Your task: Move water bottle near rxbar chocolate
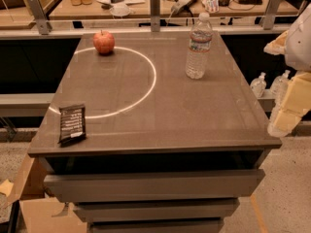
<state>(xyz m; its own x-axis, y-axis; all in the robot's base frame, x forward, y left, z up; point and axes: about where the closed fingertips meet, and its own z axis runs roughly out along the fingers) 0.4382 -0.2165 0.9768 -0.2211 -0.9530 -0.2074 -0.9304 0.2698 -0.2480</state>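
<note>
The water bottle (198, 46), clear ribbed plastic with a white cap and pale label, stands upright at the far right of the grey table (194, 115). The rxbar chocolate (72, 124), a flat black wrapper with white text, lies at the table's near left corner. My gripper (287, 108), cream-coloured, hangs at the right edge of the view, beside the table's right side and off its surface. It is well to the right of and nearer than the bottle, and holds nothing that I can see.
A red apple (103, 42) sits at the far left, on a white circle line (146, 93) marked on the tabletop. Small white-topped bottles (258, 85) stand on a ledge to the right. A cluttered desk (160, 1) lies behind a rail.
</note>
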